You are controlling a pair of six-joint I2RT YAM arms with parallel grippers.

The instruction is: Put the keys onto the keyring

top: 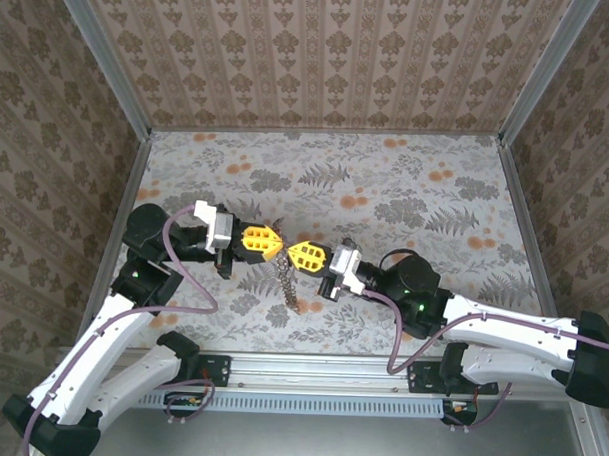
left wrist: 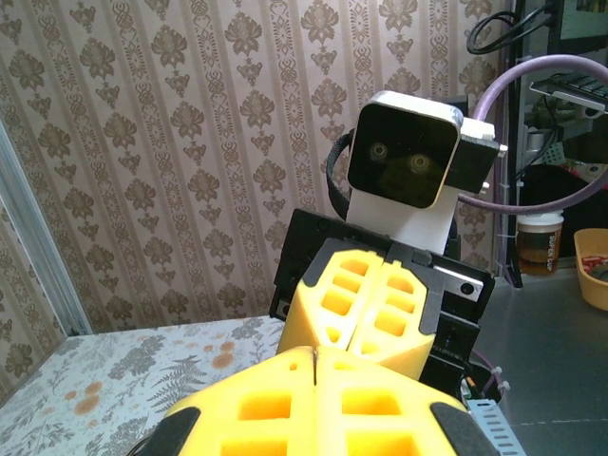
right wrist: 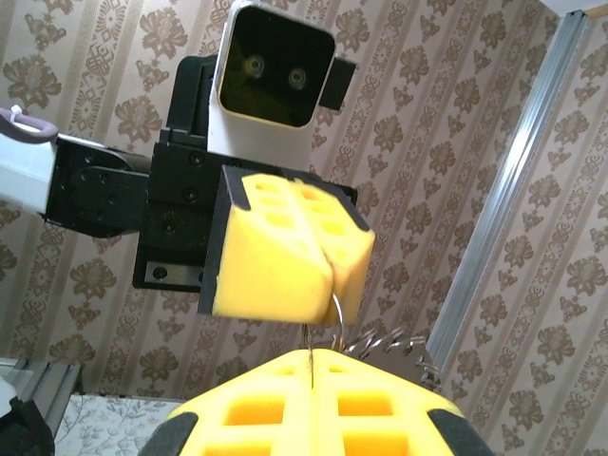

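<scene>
- Between the two sets of fingers, meeting tip to tip above the bench, the keyring is hanging down as a loose chain.
- We are seeing the left fingers and the right fingers both closed, each apparently pinching the keyring's thin wire.
- We are judging that pulling apart or twisting is risking the wire slipping free and the chain dropping.
- We are unable to tell whether any keys are hanging there.
</scene>
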